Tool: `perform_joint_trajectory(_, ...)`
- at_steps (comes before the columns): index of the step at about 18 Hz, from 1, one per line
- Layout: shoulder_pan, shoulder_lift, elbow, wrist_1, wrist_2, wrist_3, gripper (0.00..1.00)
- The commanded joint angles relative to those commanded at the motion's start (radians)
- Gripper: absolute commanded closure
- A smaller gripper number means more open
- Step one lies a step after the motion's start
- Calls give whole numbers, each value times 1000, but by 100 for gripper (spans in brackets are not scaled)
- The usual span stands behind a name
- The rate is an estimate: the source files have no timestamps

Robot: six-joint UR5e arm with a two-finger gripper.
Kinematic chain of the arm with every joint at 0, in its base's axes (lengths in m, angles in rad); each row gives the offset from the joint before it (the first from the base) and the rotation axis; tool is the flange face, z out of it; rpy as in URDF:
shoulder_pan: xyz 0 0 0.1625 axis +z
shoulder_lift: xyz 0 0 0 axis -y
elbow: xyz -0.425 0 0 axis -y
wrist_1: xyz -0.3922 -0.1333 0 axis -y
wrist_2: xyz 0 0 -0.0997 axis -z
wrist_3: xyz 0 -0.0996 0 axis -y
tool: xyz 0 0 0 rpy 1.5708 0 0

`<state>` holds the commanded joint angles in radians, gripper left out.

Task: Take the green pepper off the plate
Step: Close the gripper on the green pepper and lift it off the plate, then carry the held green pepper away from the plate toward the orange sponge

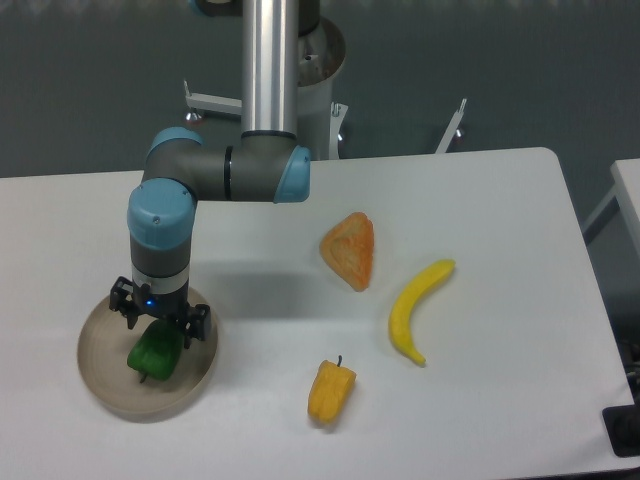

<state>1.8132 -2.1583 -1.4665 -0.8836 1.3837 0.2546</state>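
Observation:
The green pepper (153, 355) lies in the beige plate (100, 375) at the table's front left. My gripper (158, 328) hangs straight over the pepper, open, with one finger on each side of the pepper's upper part. The gripper body hides the top of the pepper. I cannot tell whether the fingers touch it.
A yellow-orange pepper (330, 391) lies near the front edge, right of the plate. An orange wedge-shaped piece (350, 249) and a banana (418, 309) lie further right. The arm's base and a metal frame (300, 90) stand behind the table.

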Motion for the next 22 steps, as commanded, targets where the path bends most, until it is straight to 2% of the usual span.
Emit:
perform_joint_trajectory(3, -2, 6, -2, -2, -2, 3, 50)
perform_joint_trajectory(5, -2, 11, 0, -2, -2, 8, 63)
perform_joint_trajectory(9, 2, 15, 9, -2, -3, 15, 72)
perform_joint_trajectory(12, 24, 44, 15, -3, -2, 23, 72)
perform_joint_trajectory(16, 115, 84, 32, -14, 0, 171, 72)
perform_joint_trajectory(20, 237, 86, 63, -26, 11, 357, 72)
perform_joint_trajectory(22, 312, 90, 67, -57, 32, 460, 72)
